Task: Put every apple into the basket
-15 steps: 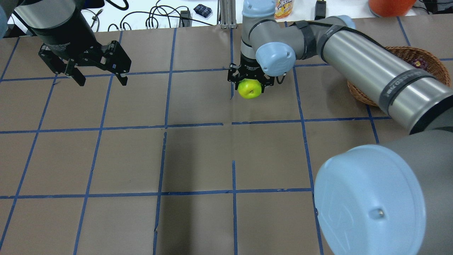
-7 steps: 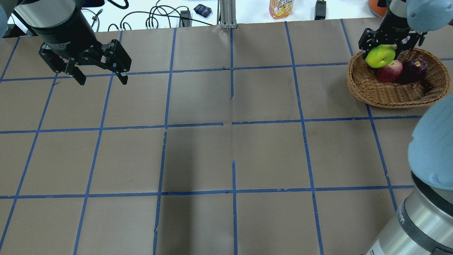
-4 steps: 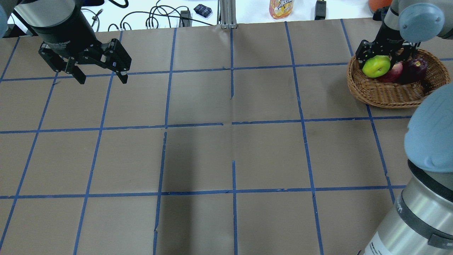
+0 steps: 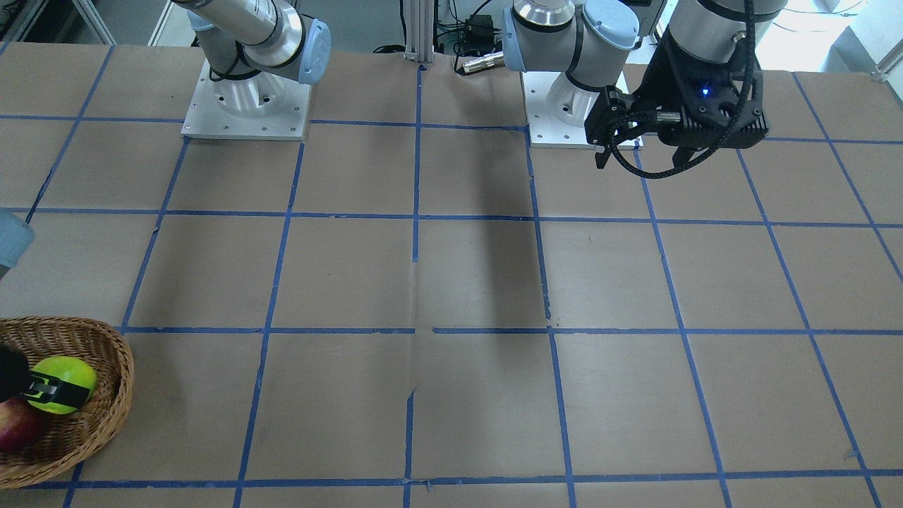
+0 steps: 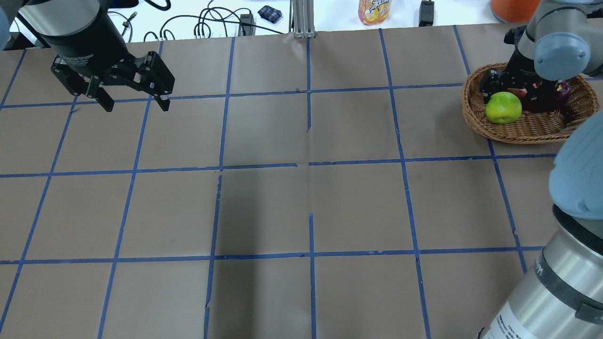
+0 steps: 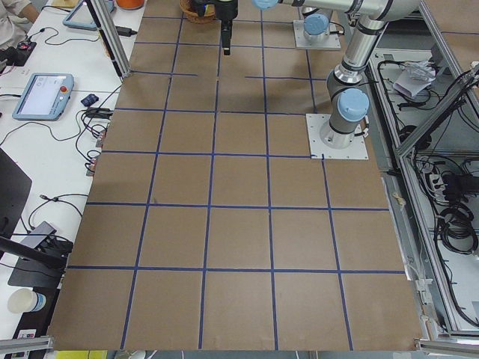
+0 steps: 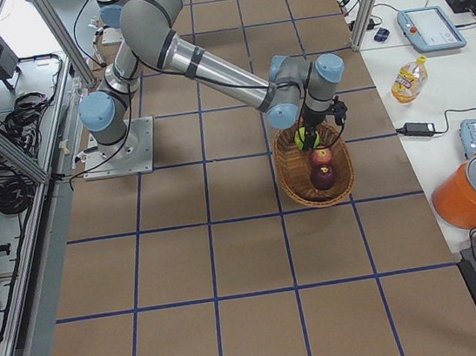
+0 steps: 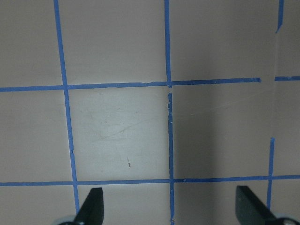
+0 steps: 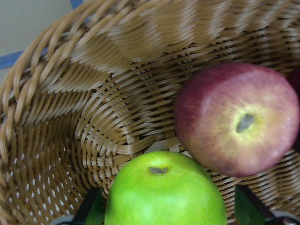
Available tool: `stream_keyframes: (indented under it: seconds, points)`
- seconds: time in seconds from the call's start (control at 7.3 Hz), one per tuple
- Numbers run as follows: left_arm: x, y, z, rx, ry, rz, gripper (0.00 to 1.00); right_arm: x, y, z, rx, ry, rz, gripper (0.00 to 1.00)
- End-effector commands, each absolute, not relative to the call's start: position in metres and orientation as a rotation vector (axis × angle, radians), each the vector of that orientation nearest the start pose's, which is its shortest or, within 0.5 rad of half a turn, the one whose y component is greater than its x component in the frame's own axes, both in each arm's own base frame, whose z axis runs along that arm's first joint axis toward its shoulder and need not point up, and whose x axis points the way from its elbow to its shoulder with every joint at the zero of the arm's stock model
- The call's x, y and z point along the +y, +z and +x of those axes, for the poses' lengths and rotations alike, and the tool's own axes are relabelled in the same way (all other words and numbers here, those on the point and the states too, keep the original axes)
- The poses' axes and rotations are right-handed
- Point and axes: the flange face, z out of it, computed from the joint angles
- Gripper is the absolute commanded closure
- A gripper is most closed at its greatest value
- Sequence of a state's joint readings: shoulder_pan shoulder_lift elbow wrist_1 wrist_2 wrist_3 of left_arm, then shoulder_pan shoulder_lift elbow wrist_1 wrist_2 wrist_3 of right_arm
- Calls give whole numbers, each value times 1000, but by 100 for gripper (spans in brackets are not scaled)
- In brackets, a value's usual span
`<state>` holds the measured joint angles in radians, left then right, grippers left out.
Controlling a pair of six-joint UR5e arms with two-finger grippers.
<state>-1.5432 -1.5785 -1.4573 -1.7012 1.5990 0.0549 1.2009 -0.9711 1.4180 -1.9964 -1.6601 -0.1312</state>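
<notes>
Apples (image 7: pixel 322 156): 3, inside 1 basket (image 7: pixel 297 189).

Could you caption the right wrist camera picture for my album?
Bright green round apple beside a red round apple inside the light brown woven wicker basket.

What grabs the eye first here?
The bright green apple lies in the wicker basket at the far right corner of the table, beside a red apple, with the right gripper open astride it. The left gripper hangs open over the far left corner.
</notes>
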Motion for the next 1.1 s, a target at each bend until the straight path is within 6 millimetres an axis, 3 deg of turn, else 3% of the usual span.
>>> stream_keyframes:
  seconds: [0.0, 0.27, 0.55, 0.69, 0.96]
  points:
    - [-494, 527, -117, 3110, 40, 48, 0, -667, 319, -128, 3181, 36, 422, 0]
    - [-492, 525, -117, 3110, 45, 48, 0, -618, 418, -102, 3121, 73, 426, 0]
    - [-493, 527, -117, 3111, 40, 48, 0, -568, 487, -67, 3124, 77, 390, 0]
    - [-493, 527, -117, 3111, 40, 48, 0, -548, 499, -31, 3112, 148, 397, 0]
    - [-493, 526, -116, 3110, 43, 51, 0, -537, 496, 78, 3149, 172, 340, 0]
